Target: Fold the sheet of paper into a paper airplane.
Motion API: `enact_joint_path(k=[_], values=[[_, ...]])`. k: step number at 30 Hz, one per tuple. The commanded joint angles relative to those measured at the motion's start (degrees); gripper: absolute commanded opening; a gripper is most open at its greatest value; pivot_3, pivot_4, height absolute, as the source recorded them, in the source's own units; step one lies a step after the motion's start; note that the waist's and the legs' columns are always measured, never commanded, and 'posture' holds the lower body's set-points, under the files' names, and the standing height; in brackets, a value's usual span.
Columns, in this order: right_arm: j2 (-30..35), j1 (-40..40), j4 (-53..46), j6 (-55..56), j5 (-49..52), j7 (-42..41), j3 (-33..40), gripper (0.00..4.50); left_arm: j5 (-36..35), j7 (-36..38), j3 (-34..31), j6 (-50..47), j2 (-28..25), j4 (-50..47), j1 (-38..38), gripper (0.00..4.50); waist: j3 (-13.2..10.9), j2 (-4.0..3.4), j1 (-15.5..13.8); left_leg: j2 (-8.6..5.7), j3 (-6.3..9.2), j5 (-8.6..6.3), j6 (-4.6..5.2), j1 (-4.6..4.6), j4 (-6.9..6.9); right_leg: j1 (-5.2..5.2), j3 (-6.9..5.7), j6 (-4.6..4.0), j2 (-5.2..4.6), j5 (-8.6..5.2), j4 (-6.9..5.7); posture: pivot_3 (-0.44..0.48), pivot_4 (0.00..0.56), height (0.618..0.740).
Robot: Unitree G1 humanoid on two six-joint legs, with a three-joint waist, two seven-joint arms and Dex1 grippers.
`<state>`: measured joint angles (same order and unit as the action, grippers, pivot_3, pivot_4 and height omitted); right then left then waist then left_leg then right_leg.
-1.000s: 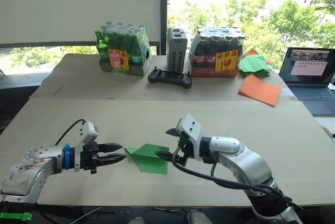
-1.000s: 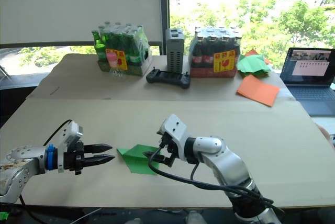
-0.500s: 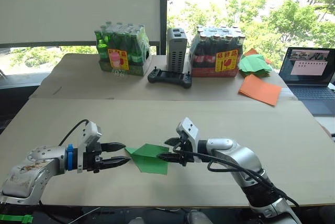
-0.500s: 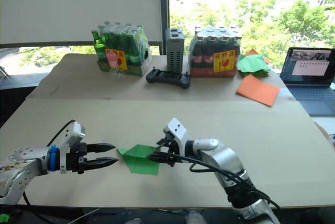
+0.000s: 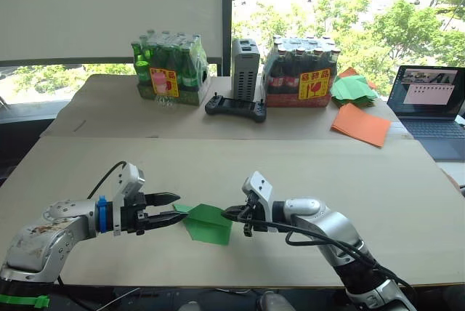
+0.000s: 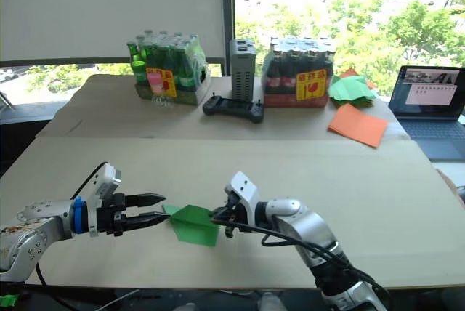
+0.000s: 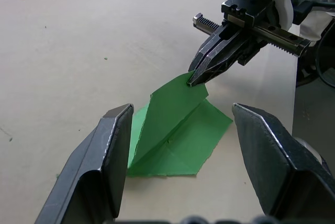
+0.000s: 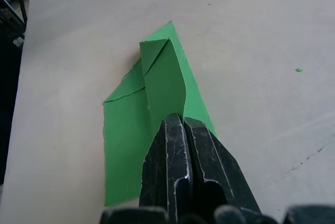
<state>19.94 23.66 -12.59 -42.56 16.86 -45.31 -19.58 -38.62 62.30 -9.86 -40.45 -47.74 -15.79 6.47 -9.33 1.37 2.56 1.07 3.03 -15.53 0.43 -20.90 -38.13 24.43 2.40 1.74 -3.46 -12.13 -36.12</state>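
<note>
Green paper airplane (image 5: 208, 222) lies near the front of the counter (image 5: 290, 166) in the head view, between both arms. The left wrist view shows the left gripper (image 7: 183, 145) spread wide, the nose just ahead. In the right wrist view, the right gripper (image 8: 184, 124) pinches its raised centre fold.

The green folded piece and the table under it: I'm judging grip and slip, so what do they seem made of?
The green piece looks like thin matte paper: sharp creases, ragged torn-looking edges, a flap standing up where the right gripper pinches it. The table looks like smooth, dull beige board, possibly cardboard or laminate.
</note>
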Motion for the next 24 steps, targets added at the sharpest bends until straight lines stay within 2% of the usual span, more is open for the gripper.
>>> enact_joint_path(k=[1,3,9,11,15,18,21,24], values=[[-0.8,0.8,-5.4,5.5,-0.1,2.4,3.5,0.00,-2.0,-0.4,-0.7,-0.7,0.4,-0.9,2.2,2.65,0.0,0.00,0.0,0.00,0.00,0.00,0.00,-0.01,0.00,0.01,0.00,0.00,0.00,0.00,0.00,0.000,0.150,0.740],[-0.4,1.1,-7.6,9.8,-1.4,3.3,4.4,0.00,-3.1,-0.9,-1.2,-1.8,0.8,-0.3,3.7,2.01,0.0,0.01,-0.1,0.00,0.01,0.00,-0.01,-0.01,0.00,0.01,0.00,0.00,0.00,0.00,-0.01,0.000,0.150,0.740],[4.1,0.5,-12.8,29.4,-14.9,7.6,2.2,0.00,-7.4,-1.6,-3.6,-5.3,0.9,1.6,6.8,0.03,0.0,0.01,-0.1,-0.01,0.00,0.00,-0.01,-0.05,0.00,0.02,-0.01,0.02,-0.01,-0.01,0.03,0.000,0.150,0.740],[5.5,0.4,-13.0,34.8,-20.8,8.9,-0.6,0.00,-8.0,-2.3,-4.3,-5.8,1.0,2.4,7.8,0.03,0.0,0.01,0.1,-0.02,-0.01,0.00,-0.01,-0.05,0.00,0.04,0.00,0.02,-0.01,-0.01,0.02,0.000,0.150,0.740],[9.4,-0.1,-8.4,48.6,-39.7,15.8,-7.4,0.00,-10.4,-3.9,-4.5,-8.2,2.1,2.2,9.6,0.03,0.0,0.01,0.0,-0.02,-0.01,0.01,-0.02,-0.03,0.00,0.04,0.00,0.01,0.01,-0.01,-0.03,0.000,0.150,0.740],[11.3,-0.5,-5.3,54.5,-49.6,20.4,-9.8,0.00,-11.0,-4.0,-4.2,-8.9,1.8,1.5,9.4,0.03,0.0,0.04,0.0,-0.05,-0.04,0.04,-0.07,-0.04,0.00,0.03,0.02,0.02,-0.03,-0.01,0.00,0.000,0.150,0.740],[11.5,-1.4,-2.9,57.8,-56.3,23.8,-11.3,0.00,-11.3,-4.5,-4.7,-9.1,1.4,1.7,9.4,0.03,0.0,0.05,0.0,-0.05,-0.04,0.04,-0.08,-0.05,0.00,0.04,0.02,0.01,-0.03,0.00,0.00,0.000,0.150,0.740],[10.4,-3.5,-0.7,58.4,-59.5,23.7,-13.4,0.00,-11.8,-5.9,-5.3,-9.4,1.6,1.9,9.6,0.03,0.0,0.05,0.0,-0.04,-0.02,0.04,-0.08,-0.04,0.00,0.04,0.03,0.00,-0.02,0.00,0.00,0.000,0.150,0.740]])
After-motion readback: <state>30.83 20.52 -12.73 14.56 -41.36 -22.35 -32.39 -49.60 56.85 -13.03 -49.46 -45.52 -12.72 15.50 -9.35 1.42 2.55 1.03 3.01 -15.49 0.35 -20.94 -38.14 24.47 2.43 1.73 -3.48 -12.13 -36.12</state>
